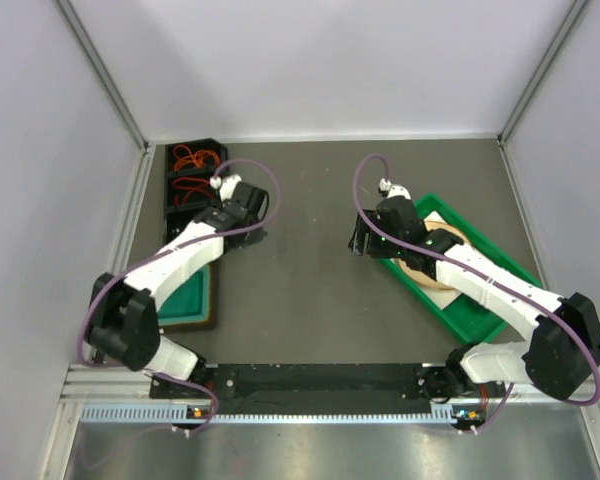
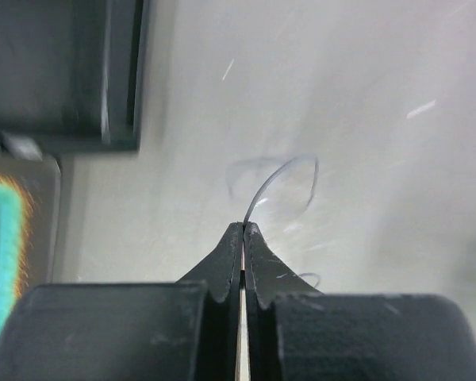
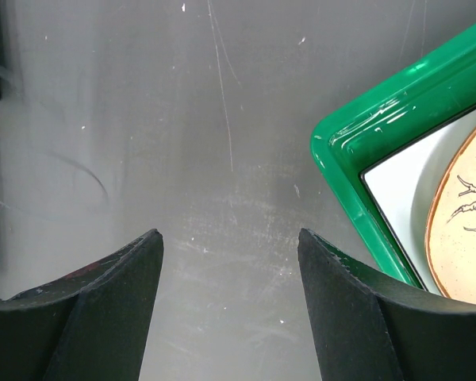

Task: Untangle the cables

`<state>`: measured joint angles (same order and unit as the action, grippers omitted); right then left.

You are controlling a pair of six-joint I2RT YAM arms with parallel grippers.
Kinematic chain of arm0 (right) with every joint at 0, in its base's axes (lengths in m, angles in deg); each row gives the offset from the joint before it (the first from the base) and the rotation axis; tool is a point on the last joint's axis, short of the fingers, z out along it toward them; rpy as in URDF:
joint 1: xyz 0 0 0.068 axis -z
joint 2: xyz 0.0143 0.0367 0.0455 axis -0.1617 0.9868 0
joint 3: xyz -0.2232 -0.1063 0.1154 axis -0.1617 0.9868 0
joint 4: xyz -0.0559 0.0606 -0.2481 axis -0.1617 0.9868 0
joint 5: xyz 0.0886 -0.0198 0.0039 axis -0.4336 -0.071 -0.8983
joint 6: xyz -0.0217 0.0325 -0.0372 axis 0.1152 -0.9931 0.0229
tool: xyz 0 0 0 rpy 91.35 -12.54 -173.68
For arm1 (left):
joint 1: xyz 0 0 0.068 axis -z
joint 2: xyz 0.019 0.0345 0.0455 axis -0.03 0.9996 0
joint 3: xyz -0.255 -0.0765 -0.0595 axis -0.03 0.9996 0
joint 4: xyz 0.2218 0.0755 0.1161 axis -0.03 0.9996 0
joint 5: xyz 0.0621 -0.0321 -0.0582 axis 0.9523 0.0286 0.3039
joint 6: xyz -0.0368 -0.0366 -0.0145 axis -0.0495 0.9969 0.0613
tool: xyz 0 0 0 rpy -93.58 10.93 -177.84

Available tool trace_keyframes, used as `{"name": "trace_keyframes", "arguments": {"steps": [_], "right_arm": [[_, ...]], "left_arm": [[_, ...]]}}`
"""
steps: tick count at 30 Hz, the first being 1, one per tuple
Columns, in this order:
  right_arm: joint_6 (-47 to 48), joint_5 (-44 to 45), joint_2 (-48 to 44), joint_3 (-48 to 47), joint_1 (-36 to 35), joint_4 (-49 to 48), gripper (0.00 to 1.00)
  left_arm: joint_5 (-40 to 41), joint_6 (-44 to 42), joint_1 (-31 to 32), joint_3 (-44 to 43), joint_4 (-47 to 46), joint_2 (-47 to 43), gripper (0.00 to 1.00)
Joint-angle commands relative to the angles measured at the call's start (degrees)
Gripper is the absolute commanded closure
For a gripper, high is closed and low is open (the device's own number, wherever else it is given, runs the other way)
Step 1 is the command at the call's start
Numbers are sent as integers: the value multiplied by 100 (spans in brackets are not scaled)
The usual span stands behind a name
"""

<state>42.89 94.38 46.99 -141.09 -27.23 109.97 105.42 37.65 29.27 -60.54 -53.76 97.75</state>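
Seen from above, the left gripper [image 1: 248,228] is hanging over the worktop [image 1: 310,300], just right of a black tray [image 1: 168,180]. Orange cables [image 1: 192,158] are lying in loose loops inside that tray, ahead of the jaws and to their left. A teal tray [image 1: 195,295] is sitting behind the jaws on the left, under the arm. The right gripper [image 1: 364,244] is hanging over the worktop well apart from the left one. A green tray [image 1: 480,320] is lying just to its right, and a plate [image 1: 435,272] is resting in it.

In the left wrist view, the jaws of the left gripper [image 2: 243,226] are pressing tight together and pinching a thin dark cable [image 2: 274,178] at their tips. The cable is arching ahead and to the right into a blurred loop over the worktop [image 2: 365,79]. The corner of the black tray [image 2: 119,79] is showing ahead on the left, and the teal tray [image 2: 4,238] is showing at the left edge.

In the right wrist view, the jaws of the right gripper [image 3: 228,236] are standing wide apart with nothing between them and only the worktop [image 3: 222,119] below. The corner of the green tray [image 3: 357,151] is lying ahead on the right, carrying the plate [image 3: 468,206]. A faint dark curve is showing ahead on the left, too blurred to identify.
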Motion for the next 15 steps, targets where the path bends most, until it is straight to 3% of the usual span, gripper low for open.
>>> {"name": "trace_keyframes", "arguments": {"steps": [1,9,15], "right_arm": [[-30,53,-94,-36,-38,-170,32],[-30,62,-94,-9,-29,-170,32],[-30,71,-86,8,-29,-179,32]], "left_arm": [[513,-495,-13,-801,253,-649,100],[1366,-1645,-408,-1743,219,-712,100],[1305,-2586,-1102,-988,-1231,-923,100]]}}
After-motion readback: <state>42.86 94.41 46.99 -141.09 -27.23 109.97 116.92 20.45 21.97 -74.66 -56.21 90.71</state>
